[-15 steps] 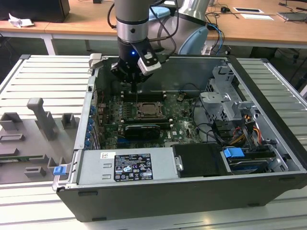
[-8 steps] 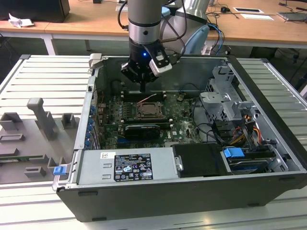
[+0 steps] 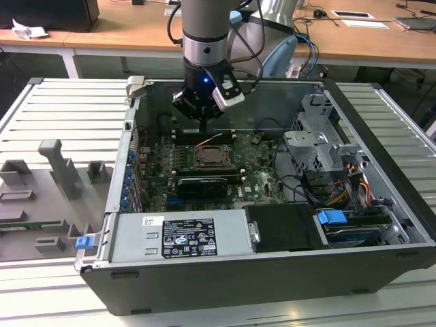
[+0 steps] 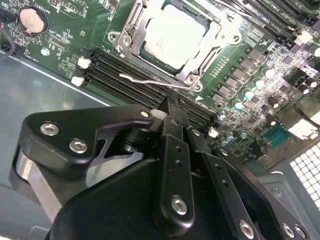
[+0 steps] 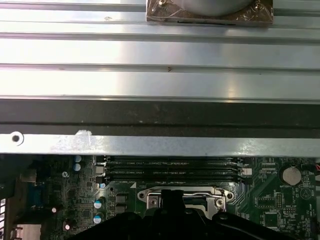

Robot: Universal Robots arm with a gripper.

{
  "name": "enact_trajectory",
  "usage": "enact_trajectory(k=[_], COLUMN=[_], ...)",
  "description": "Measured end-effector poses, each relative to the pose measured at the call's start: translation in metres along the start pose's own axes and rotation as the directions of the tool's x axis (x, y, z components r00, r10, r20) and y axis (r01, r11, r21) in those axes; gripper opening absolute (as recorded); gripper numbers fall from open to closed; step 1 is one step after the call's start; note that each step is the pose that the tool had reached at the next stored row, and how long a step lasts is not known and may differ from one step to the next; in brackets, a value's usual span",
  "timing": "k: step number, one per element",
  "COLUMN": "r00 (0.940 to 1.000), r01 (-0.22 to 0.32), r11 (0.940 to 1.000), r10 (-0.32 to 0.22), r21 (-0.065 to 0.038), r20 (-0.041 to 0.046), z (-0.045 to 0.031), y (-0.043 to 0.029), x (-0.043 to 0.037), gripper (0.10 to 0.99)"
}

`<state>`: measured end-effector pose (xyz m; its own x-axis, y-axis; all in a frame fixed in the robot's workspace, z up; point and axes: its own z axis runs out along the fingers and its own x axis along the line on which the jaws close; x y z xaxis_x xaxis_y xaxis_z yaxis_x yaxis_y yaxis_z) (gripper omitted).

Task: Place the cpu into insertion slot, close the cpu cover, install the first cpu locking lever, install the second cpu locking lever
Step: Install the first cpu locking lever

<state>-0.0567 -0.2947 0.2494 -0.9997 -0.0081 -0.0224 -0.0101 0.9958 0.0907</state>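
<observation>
The cpu (image 4: 172, 35) lies flat in the insertion slot (image 3: 211, 158), its dull silver top facing up. The cpu cover (image 4: 218, 36) is down over it as a silvery frame; its edge also shows in the first wrist view (image 5: 200, 191). One thin wire locking lever (image 4: 150, 81) stands loose beside the socket, between it and the memory slots; in the exterior view this lever (image 3: 208, 141) rises at a slant. My gripper (image 3: 204, 129) hangs just above the lever, its black fingers (image 4: 172, 130) shut with nothing between them.
Long black memory slots (image 4: 125, 70) run beside the socket. A coin battery (image 4: 32, 20) sits on the green board. The case wall (image 5: 160, 115) is close behind. A drive cage (image 3: 320, 136), cables (image 3: 327, 184) and power supply (image 3: 180, 235) crowd the case.
</observation>
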Motion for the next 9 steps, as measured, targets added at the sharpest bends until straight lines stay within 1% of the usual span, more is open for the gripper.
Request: enact_trajectory(k=[2, 4, 6, 8, 9], r00=[1.0, 1.0, 0.9999, 0.9997, 0.9997], r01=[0.0, 0.002, 0.01, 0.018, 0.019], r11=[1.0, 1.0, 0.9999, 0.9998, 0.9998], r10=[0.0, -0.002, -0.01, -0.017, -0.019], r21=[0.0, 0.0, 0.0, 0.0, 0.0], r20=[0.0002, 0.0004, 0.01, 0.0148, 0.0158], z=[0.0003, 0.0011, 0.0023, 0.0036, 0.0042], y=[-0.0002, -0.0003, -0.0005, -0.0005, -0.0006], x=[-0.0002, -0.0024, -0.0028, -0.0031, -0.0031], gripper=[0.106, 0.106, 0.106, 0.106, 0.106])
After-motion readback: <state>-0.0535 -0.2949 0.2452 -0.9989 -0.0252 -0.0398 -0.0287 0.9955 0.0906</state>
